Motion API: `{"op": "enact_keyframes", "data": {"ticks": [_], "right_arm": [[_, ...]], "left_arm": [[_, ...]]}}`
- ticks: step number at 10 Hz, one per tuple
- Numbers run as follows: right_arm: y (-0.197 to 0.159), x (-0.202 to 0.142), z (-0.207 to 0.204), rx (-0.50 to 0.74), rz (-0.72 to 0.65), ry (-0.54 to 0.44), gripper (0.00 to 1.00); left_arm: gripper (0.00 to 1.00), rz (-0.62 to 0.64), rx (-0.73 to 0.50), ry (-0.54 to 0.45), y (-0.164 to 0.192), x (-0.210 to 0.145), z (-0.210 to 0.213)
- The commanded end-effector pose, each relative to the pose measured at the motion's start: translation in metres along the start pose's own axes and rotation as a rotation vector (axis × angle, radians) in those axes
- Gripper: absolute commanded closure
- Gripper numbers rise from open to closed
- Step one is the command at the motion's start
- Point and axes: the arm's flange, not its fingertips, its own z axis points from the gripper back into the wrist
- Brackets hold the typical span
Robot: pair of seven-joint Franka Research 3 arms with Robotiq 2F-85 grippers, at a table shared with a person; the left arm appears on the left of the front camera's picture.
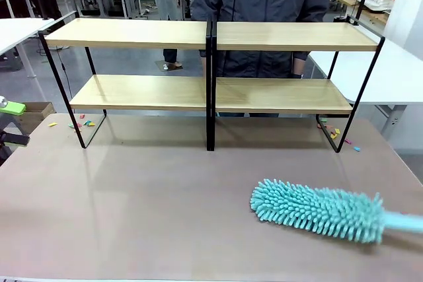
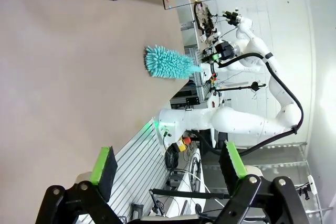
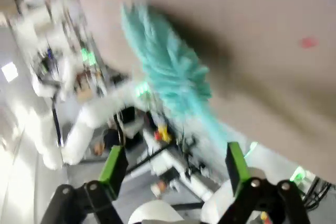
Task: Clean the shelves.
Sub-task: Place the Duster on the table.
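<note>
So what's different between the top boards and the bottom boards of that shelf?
The top boards sit level with the upper rail of the black frame, while the bottom boards hang partway up it, above the brown table. The top boards are evenly lit; the bottom boards lie partly in shadow. The top pair looks a little wider in the front view than the bottom pair. Both pairs are bare light wood, split by the centre post.

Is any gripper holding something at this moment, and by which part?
Nothing is held. The left gripper and the right gripper both stand open with empty gaps. The turquoise duster lies on the brown table.
</note>
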Motion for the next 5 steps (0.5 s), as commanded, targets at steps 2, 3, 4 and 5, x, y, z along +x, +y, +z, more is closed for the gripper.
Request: {"op": "enact_keyframes", "data": {"ticks": [2,3,4,5], "right_arm": [[0.017,-0.019,0.05,0.284,0.039,-0.244,0.0],[0.02,-0.025,0.053,0.386,0.06,-0.23,0.0],[0.021,-0.022,0.045,0.566,0.071,-0.035,0.0],[0.012,-0.026,0.064,0.276,0.02,-0.252,0.0]], "left_arm": [[0.0,-0.02,-0.018,-0.005,0.001,-0.001,-0.001],[0.0,-0.02,-0.018,-0.005,0.001,-0.001,-0.001],[0.0,-0.02,-0.018,-0.005,0.001,-0.001,-0.001],[0.0,-0.02,-0.018,-0.005,0.001,-0.001,-0.001]]}}
